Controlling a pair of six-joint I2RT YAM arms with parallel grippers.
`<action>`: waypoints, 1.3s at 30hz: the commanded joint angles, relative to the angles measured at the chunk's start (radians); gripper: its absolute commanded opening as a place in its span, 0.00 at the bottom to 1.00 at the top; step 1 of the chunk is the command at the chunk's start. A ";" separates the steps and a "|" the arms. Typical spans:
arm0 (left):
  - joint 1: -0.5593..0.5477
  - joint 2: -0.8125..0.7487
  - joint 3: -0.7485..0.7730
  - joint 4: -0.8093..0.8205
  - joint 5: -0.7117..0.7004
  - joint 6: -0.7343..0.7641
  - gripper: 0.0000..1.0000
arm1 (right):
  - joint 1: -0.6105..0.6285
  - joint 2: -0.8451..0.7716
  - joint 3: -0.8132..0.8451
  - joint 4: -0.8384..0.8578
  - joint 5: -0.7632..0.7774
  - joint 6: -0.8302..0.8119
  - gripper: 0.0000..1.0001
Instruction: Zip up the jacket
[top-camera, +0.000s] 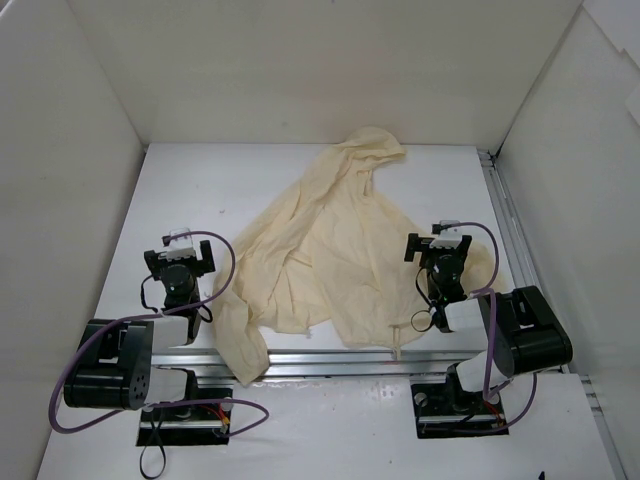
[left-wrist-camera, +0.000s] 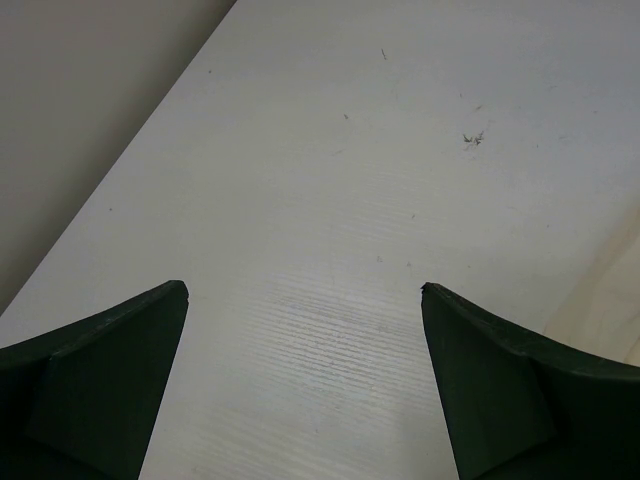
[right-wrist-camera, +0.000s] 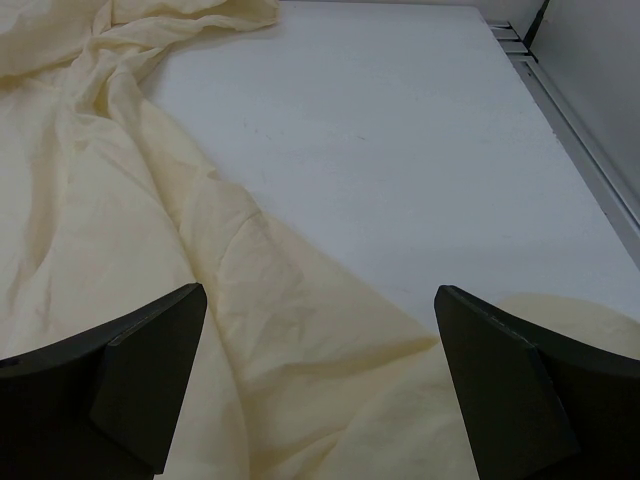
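The jacket (top-camera: 330, 250) lies crumpled across the middle of the bench (top-camera: 200, 185), hood toward the far wall (top-camera: 320, 60), and its front looks unzipped with the hem nearest the arms. The right jaws hang spread over its right-hand edge with fabric directly below. The left jaws, spread too, hover over bare bench just beside a sleeve, gripping nothing, probably staged either side to take the zipper ends.

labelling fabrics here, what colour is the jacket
Plain pale cream-yellow, no pattern. The jacket shows best in the top external view.
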 joint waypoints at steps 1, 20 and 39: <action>-0.004 -0.006 0.004 0.091 0.000 -0.008 1.00 | -0.008 -0.014 0.038 0.094 -0.004 -0.004 0.98; -0.055 -0.280 0.257 -0.466 -0.123 -0.028 1.00 | 0.032 -0.258 0.239 -0.410 0.097 -0.010 0.98; -0.306 -0.269 0.824 -1.556 -0.006 -0.349 0.97 | 0.523 -0.042 1.008 -1.938 0.333 0.363 0.52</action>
